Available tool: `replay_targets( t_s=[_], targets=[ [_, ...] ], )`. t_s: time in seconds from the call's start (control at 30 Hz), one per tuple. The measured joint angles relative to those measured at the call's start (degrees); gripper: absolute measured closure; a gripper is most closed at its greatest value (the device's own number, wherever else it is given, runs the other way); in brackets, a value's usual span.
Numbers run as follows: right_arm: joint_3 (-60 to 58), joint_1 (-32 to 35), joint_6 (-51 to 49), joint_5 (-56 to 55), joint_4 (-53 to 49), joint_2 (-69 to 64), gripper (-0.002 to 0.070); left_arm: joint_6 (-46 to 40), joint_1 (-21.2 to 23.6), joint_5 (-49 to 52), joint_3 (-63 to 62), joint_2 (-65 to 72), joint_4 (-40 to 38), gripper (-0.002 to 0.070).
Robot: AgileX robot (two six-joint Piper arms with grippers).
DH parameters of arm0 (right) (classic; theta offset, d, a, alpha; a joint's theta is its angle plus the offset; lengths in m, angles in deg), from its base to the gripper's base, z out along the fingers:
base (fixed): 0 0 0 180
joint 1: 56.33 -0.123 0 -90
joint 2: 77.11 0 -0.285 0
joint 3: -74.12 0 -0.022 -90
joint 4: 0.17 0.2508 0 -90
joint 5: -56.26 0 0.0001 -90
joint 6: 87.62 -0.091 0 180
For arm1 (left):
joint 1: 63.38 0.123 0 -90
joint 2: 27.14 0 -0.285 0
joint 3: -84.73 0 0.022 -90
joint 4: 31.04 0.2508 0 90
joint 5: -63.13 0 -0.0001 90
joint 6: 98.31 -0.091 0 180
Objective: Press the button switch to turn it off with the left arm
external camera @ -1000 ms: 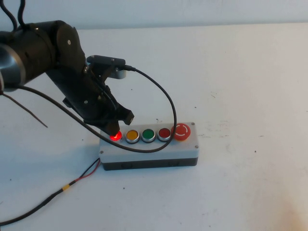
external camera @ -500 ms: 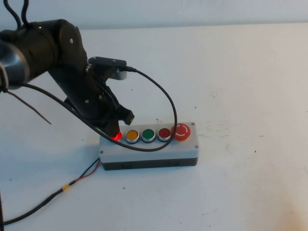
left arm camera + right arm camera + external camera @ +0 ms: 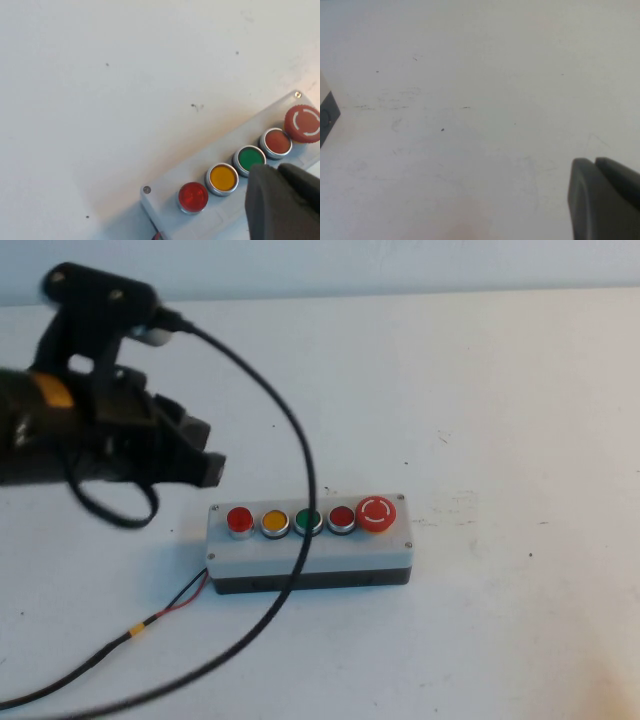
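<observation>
Your left end effector (image 3: 205, 468) hangs above the worktop (image 3: 500, 390), at about ten o'clock from the switch box (image 3: 310, 552) and clear of it; its fingers are pressed together. The switch box lies near the middle of the worktop. Its leftmost red button (image 3: 240, 520) is unlit, with yellow (image 3: 274, 521), green (image 3: 307, 520), red and a mushroom stop (image 3: 376, 512) running toward three o'clock. Your right end effector (image 3: 602, 197) shows only in its own wrist camera, fingers together, over bare worktop.
</observation>
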Motion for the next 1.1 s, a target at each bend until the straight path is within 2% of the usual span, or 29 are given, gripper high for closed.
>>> replay_targets(
  t_s=[0.23,0.43,0.57,0.7,0.97,1.1],
  targets=[
    [0.0,0.0,0.0,0.0,0.0,0.0,0.0692,2.3,0.0,-13.9,23.0,-26.2,0.2,0.0677],
    [0.0,0.0,0.0,0.0,0.0,0.0,0.0692,2.5,0.0,-21.6,36.5,-42.9,0.4,0.0677],
    [0.0,0.0,0.0,0.0,0.0,0.0,0.0692,2.5,0.0,-23.3,42.2,-51.2,0.4,0.0677],
    [0.0,0.0,0.0,0.0,0.0,0.0,0.0692,2.5,0.0,-23.2,45.6,-56.2,0.4,0.0677],
    [0.0,0.0,0.0,0.0,0.0,0.0,0.0692,2.3,0.0,-20.0,47.4,-57.4,3.0,0.0677],
    [0.0,0.0,0.0,0.0,0.0,0.0,0.0692,2.4,0.0,-23.4,49.7,-58.9,6.5,0.0677]
  ],
)
